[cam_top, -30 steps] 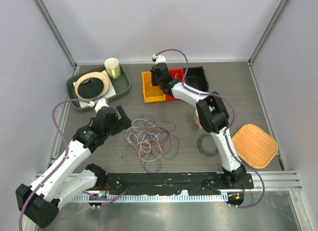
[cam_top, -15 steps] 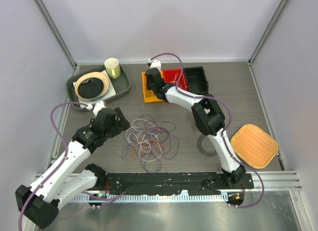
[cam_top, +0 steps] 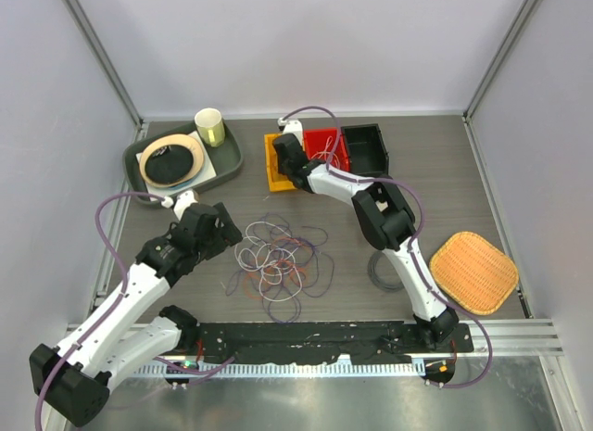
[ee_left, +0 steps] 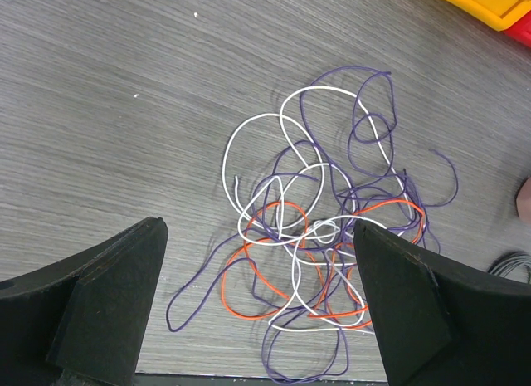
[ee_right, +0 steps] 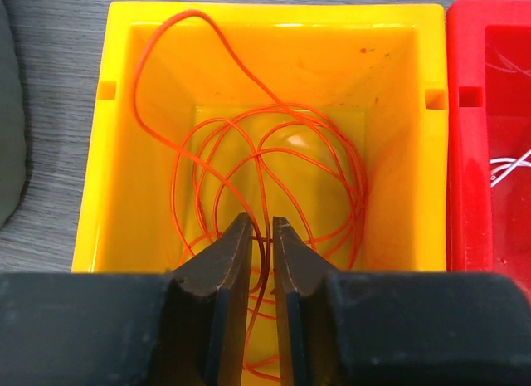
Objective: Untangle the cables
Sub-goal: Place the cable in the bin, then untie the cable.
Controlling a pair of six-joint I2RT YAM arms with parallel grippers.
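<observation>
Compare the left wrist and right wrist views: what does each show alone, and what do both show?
Left wrist only: the tangle of white, orange and purple cables on the table, framed by the open left gripper. Right wrist only: an orange cable coiled inside the yellow bin, with the right gripper, jaws slightly apart, around one strand. Both: the grey table and part of the yellow bin.

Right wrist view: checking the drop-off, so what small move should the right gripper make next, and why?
Probably open the right gripper wider to release: its jaws stand barely apart with a thin orange wire running between them, over the yellow plastic bin.
</observation>
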